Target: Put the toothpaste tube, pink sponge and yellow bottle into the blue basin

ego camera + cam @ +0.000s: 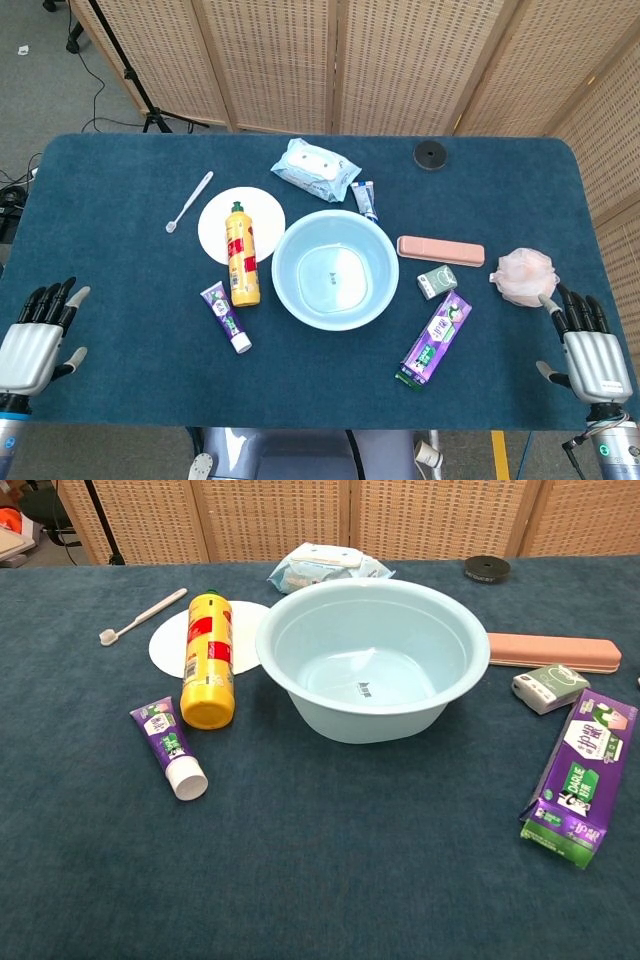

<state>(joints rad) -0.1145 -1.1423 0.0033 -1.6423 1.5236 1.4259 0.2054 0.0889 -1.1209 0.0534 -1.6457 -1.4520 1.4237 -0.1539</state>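
Observation:
The light blue basin (290,290) (300,675) stands mid-table with nothing in it. Left of it the yellow bottle (241,254) (207,657) lies on its side, partly over a white plate (215,222). The purple toothpaste tube (225,316) (168,747) lies in front of the bottle. The pink sponge (524,275) sits at the far right, just beyond my right hand (587,351), whose fingers are spread and hold nothing. My left hand (34,341) hovers open at the front left corner. Neither hand shows in the chest view.
A toothbrush (189,201), a wipes pack (315,169), a small tube (365,199), a pink case (440,250), a small green-white box (437,281), a purple toothpaste carton (435,338) and a black disc (430,155) lie around the basin.

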